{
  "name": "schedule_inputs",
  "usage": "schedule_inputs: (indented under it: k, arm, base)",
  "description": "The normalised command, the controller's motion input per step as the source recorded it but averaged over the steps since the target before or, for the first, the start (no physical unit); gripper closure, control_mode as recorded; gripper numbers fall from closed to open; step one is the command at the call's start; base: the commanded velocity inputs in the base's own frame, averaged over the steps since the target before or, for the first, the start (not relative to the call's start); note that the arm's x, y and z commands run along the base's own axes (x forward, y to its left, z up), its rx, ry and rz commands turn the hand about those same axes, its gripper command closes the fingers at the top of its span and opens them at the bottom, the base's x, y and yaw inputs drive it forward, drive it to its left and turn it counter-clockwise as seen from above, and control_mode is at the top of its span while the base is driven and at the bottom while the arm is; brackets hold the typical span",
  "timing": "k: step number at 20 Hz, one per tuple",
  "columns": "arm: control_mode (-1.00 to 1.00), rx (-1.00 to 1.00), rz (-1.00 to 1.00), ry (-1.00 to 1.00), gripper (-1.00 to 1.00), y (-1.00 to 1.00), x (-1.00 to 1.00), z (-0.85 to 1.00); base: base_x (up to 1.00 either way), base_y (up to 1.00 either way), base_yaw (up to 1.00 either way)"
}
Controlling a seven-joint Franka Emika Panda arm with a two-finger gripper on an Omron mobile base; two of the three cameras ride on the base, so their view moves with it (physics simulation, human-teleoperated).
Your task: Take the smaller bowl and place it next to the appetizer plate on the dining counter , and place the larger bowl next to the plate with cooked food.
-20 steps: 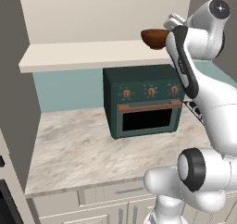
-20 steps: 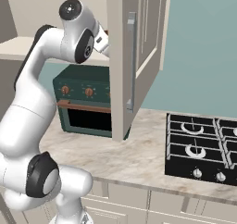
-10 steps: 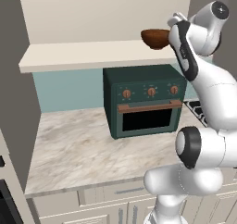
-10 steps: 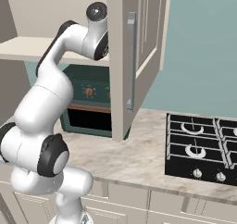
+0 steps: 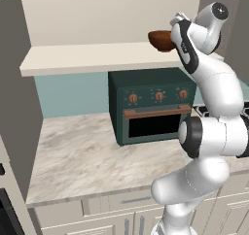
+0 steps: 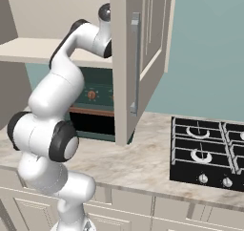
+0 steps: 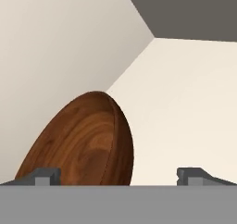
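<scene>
In the left base view, the smaller bowl (image 5: 161, 40) sits on the pale shelf (image 5: 97, 58) inside the open cabinet, above the dark green oven (image 5: 151, 105) on the marble counter (image 5: 78, 156). The arm reaches high so its hand comes level with the shelf, close beside the bowl on its right; the bowl is stored up there, so it seems the reach has to be made sideways into the cabinet.

In the right base view, the open cabinet door (image 6: 138, 58) hangs in front of the hand and hides it. The arm bends up behind the door's edge. A black stove (image 6: 209, 151) lies on the counter to the right.

In the hand view, the gripper (image 7: 119, 176) has its jaws spread wide, holding nothing. The brown bowl fills the lower left, tilted because the hand is rolled. Its rim lies between the two fingertips (image 7: 44, 176), nearer the left one, and whether it touches is unclear.
</scene>
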Motion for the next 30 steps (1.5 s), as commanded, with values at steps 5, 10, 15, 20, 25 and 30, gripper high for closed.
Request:
schedule_inputs:
  k: [5,10,15,20,25,30]
  arm:
    - [-1.00,0.00,0.00,0.00,-1.00,0.23,0.22,-0.09]
    - [-1.00,-0.01,0.00,0.00,-1.00,0.33,0.01,-0.20]
    - [-1.00,-0.05,0.00,0.01,-1.00,0.21,0.00,-0.58]
    - [-1.00,-0.01,0.00,0.00,-1.00,0.04,0.20,-0.51]
    - [-1.00,0.00,0.00,0.00,-1.00,0.00,0.60,-0.23]
    - [-1.00,0.00,0.00,0.00,1.00,0.00,0.66,-0.22]
  base:
    - [0.00,0.00,0.00]
    - [0.00,0.00,0.00]
    - [0.00,0.00,0.00]
    - [0.00,0.00,0.00]
    - [0.00,0.00,0.00]
    - [0.00,0.00,0.00]
